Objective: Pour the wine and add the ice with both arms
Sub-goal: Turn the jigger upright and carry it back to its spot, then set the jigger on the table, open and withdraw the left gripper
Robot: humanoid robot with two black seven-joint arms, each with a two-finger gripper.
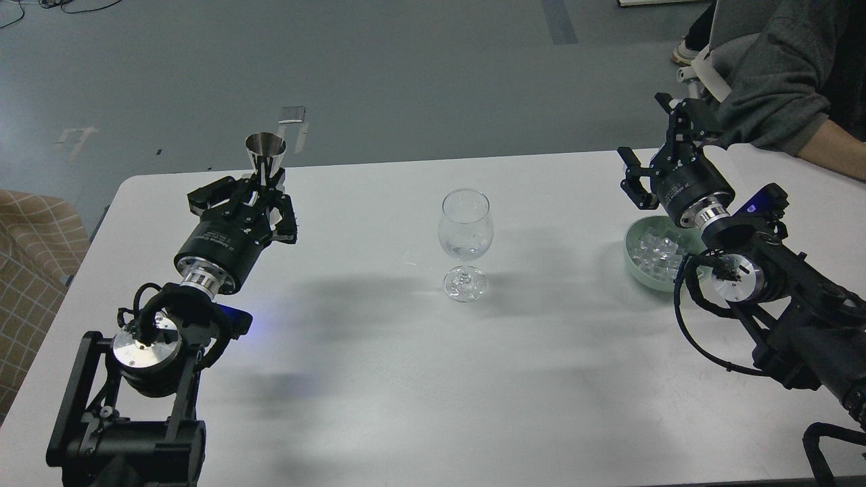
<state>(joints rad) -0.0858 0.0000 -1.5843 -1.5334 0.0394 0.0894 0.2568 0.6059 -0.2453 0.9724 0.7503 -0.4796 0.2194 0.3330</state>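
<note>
White table (379, 379) carries a clear wine glass (465, 240) standing upright near its middle, with something clear and glassy low in its bowl that I cannot make out; well to the right sits a pale green bowl (639, 270) holding the ice (659, 253), a heap of small clear cubes, partly hidden by the right arm (778, 297); the right claw (659, 145) hangs above and just behind that bowl, its fingers spread apart and holding nothing; on the other side the left arm (155, 338) reaches in, and the left claw (260, 193) is clamped on the lower part of a small metal cup (265, 152), cone-shaped, upright, mouth upward, well apart from the glass; a person's grey sleeve (778, 74) leans in at the top right, close to the right claw.
</note>
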